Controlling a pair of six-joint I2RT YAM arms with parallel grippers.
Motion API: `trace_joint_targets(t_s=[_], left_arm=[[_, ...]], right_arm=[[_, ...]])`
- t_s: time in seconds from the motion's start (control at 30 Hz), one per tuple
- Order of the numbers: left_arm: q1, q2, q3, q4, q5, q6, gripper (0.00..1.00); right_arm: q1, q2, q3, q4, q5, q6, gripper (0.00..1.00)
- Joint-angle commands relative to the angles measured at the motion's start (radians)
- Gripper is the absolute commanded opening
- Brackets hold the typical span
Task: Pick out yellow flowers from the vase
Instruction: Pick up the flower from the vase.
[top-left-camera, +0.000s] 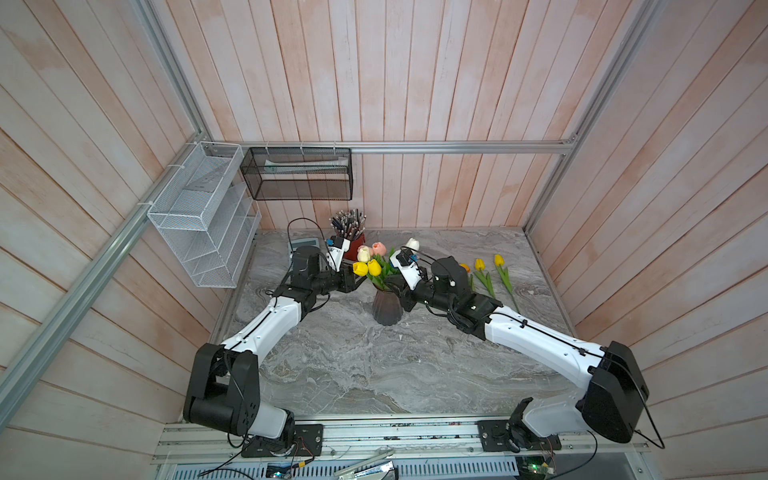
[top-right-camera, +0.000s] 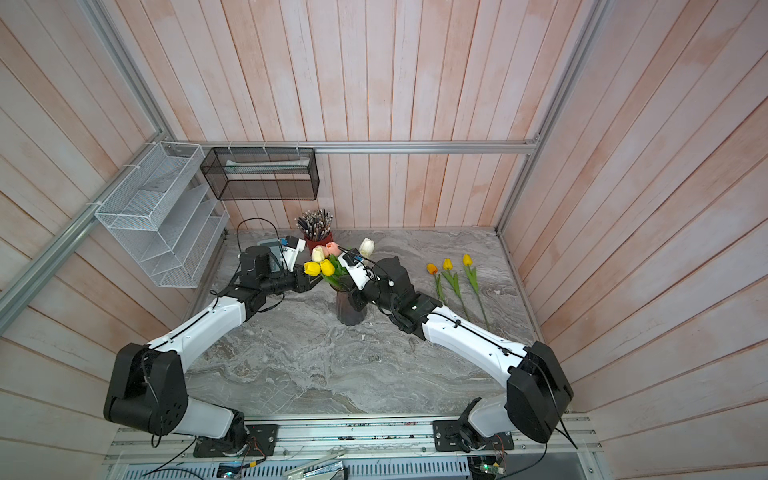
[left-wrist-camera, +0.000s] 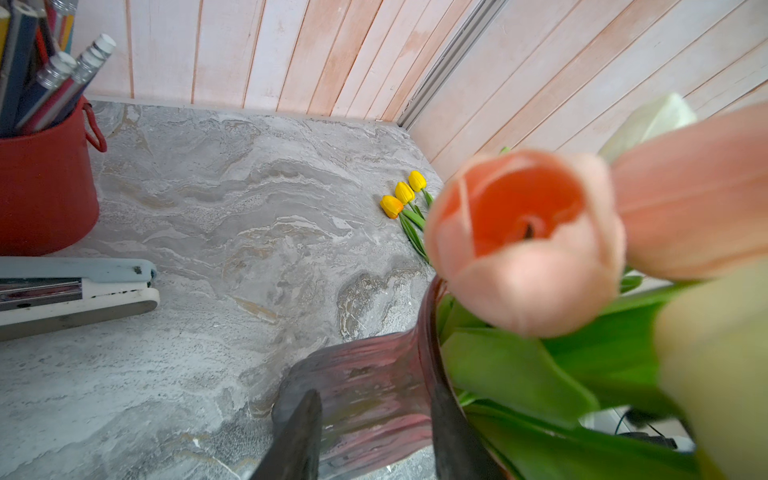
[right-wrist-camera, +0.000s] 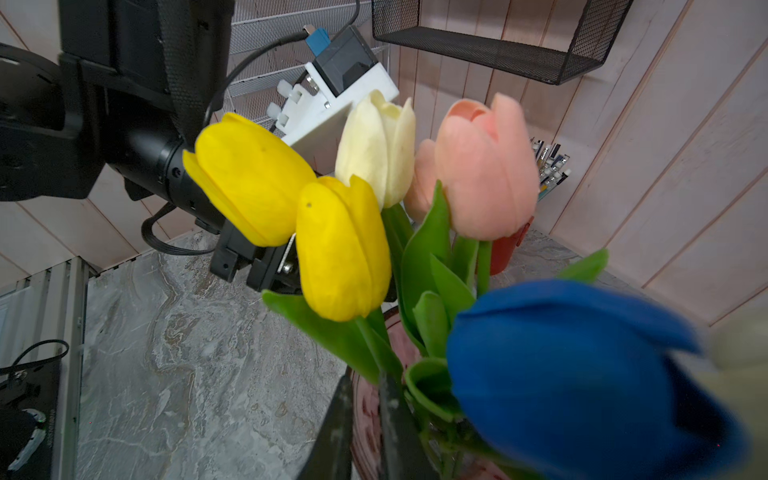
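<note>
The left claw (left-wrist-camera: 374, 415) is clamped on the vase (top-left-camera: 386, 309) neck, steadying it. The right claw (right-wrist-camera: 365, 386) is just opening by a yellow flower's stem above the rim. Grip it, then pull straight up along that stem, slowly. It stands near upright, head up, leaning toward the left claw. Three more yellow flowers (top-right-camera: 447, 264) lie on the counter (top-left-camera: 353, 365).

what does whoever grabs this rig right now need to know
Left claw: closed around the vase neck, apparently holding it steady.
Right claw: nearly shut at the stems just above the vase rim; opening, no grip yet.
Done: three yellow tulips lie side by side on the marble table, on the right arm's side.
Left: two yellow tulips to pull from the vase; leave in the white tulips, pink tulips and blue tulip.
</note>
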Motion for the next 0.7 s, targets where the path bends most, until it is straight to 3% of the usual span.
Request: trace_joint_targets(t_s=[0.0, 0.67], left_arm=[[-0.003, -0.002, 0.024, -0.01, 0.034, 0.025, 0.44], [-0.02, 0.03, 0.044, -0.035, 0.04, 0.035, 0.44]], right_arm=[[0.01, 0.025, 0.038, 0.033, 0.026, -0.01, 0.16], [0.018, 0.113, 0.089, 0.04, 0.039, -0.043, 0.22]])
